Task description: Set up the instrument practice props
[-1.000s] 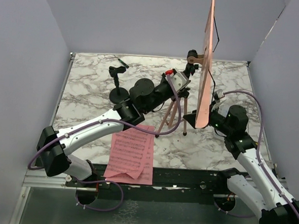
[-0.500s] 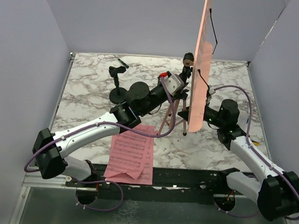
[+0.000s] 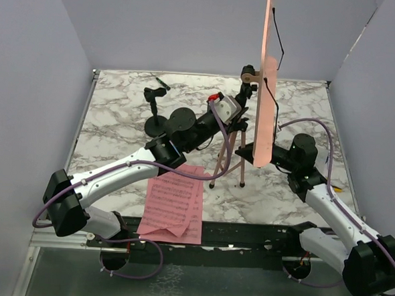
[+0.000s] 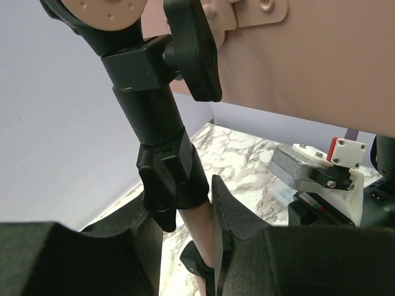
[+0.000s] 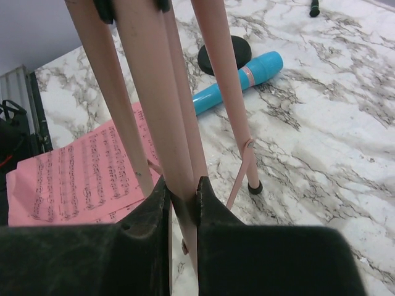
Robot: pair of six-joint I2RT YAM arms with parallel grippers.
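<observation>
Music stand (image 3: 266, 125) upright mid-table, pole pinched by left gripper (image 4: 196, 231), a leg pinched by right gripper (image 5: 183, 206) (likely steadying the top-heavy desk). Sheet-music pages (image 3: 174, 200) flat at near left, awaiting the desk; blue stick (image 5: 237, 80) lying left of the legs.

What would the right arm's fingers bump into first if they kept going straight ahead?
The fingers pinch a stand leg, so that's first. Past it, probably the table near the pink pages; depth is unclear.
</observation>
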